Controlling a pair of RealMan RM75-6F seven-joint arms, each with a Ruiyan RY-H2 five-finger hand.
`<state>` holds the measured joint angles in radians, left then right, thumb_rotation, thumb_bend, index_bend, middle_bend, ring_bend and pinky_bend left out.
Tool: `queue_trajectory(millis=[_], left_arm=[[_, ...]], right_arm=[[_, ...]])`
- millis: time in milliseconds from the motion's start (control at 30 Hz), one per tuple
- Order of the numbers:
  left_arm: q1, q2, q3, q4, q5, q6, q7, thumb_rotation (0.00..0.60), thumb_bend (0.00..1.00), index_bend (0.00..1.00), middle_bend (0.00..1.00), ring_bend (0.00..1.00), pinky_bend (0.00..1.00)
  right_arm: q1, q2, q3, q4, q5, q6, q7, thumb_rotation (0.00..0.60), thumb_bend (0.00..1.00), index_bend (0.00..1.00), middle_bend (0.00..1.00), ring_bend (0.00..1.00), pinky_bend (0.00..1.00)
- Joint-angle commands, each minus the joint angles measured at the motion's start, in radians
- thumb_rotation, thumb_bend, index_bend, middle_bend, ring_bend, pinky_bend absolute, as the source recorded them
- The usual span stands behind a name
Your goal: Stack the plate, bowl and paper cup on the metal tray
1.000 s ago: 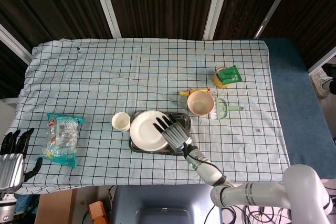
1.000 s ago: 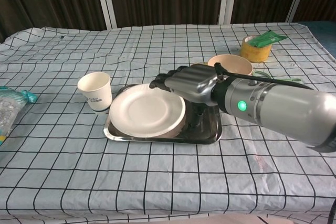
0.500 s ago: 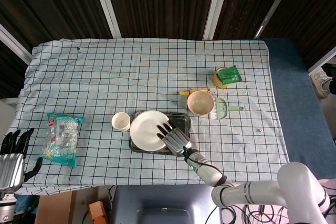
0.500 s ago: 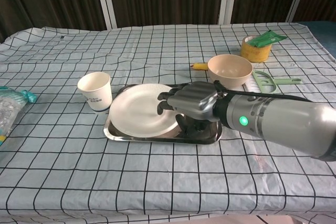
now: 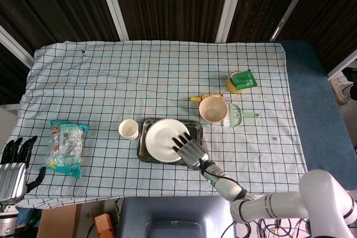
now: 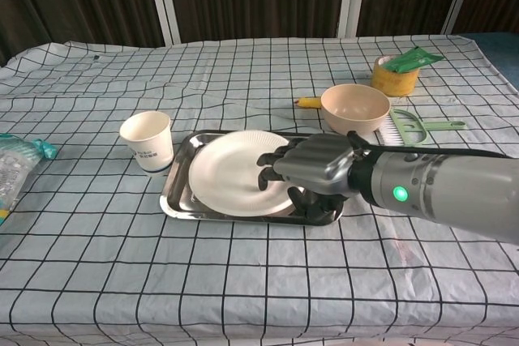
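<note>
A table covered with a black-gridded pale cloth (image 5: 167, 71) stands before dark wall panels with white uprights.

The right hand (image 6: 312, 169) sits over the near right part of the metal tray (image 6: 182, 200). Its fingers (image 6: 272, 169) rest on or just above the rim of the white plate (image 6: 235, 176); contact cannot be confirmed. Whether a thumb is under the rim is hidden, so the grip state cannot be determined. The plate lies on the tray, covering most of its floor.

The left hand (image 5: 14, 168) hangs off the table's near left corner, fingers spread, holding nothing.

Risks:
- If the fingers catch the plate rim on withdrawal, the light plate could be dragged or tipped off the tray.
- The forearm lies close to the tray's near right edge; a sideways sweep could shift the tray.
- The paper cup (image 6: 147, 140) stands upright just beside the tray's left edge; a tray shift could topple it.
- The beige bowl (image 6: 354, 108) stands apart, beyond the tray's right end, with a yellow object (image 6: 306, 103) and a green brush (image 6: 409, 126) close by; reaching for it could disturb these.

The tray's right end is masked by the hand in the chest view. The yellow object is too small to identify.
</note>
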<state>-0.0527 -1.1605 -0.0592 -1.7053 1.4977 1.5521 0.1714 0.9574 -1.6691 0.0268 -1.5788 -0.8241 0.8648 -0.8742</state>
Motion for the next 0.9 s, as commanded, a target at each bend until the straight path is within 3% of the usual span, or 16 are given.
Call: queue_trajectory(millis=[33, 400, 467, 600, 767, 900], left_arm=[[-0.002, -0.001, 0.0, 0.0, -0.002, -0.003, 0.001, 0.6, 0.37, 0.0, 0.14, 0.04, 0.05], [-0.002, 0.0, 0.001, 0.0, -0.002, -0.002, 0.0, 0.6, 0.37, 0.0, 0.14, 0.04, 0.05], [-0.001, 0.001, 0.001, 0.0, 0.0, -0.001, -0.001, 0.6, 0.37, 0.0, 0.14, 0.04, 0.05], [-0.001, 0.0, 0.001, -0.001, 0.0, 0.001, 0.0, 0.6, 0.37, 0.0, 0.14, 0.04, 0.05], [-0.001, -0.002, 0.0, -0.001, -0.002, 0.002, 0.005, 0.6, 0.37, 0.0, 0.14, 0.04, 0.05], [0.0, -0.002, 0.0, -0.001, -0.004, 0.002, 0.004, 0.6, 0.37, 0.0, 0.14, 0.04, 0.05]], right_arm=[[-0.001, 0.014, -0.01, -0.021, -0.017, 0.01, 0.012, 0.54, 0.83, 0.2, 0.0, 0.0, 0.0], [-0.007, 0.023, -0.014, -0.024, -0.067, 0.044, 0.051, 0.586, 0.83, 0.15, 0.0, 0.0, 0.0], [-0.018, 0.034, -0.009, -0.036, -0.093, 0.078, 0.06, 0.6, 0.72, 0.13, 0.0, 0.0, 0.0], [-0.053, 0.043, 0.012, -0.031, -0.175, 0.168, 0.109, 0.592, 0.38, 0.1, 0.0, 0.0, 0.0], [-0.092, 0.049, 0.032, 0.029, -0.231, 0.242, 0.15, 0.599, 0.26, 0.11, 0.0, 0.0, 0.0], [-0.119, 0.074, 0.053, 0.072, -0.227, 0.292, 0.136, 0.6, 0.22, 0.15, 0.0, 0.0, 0.0]])
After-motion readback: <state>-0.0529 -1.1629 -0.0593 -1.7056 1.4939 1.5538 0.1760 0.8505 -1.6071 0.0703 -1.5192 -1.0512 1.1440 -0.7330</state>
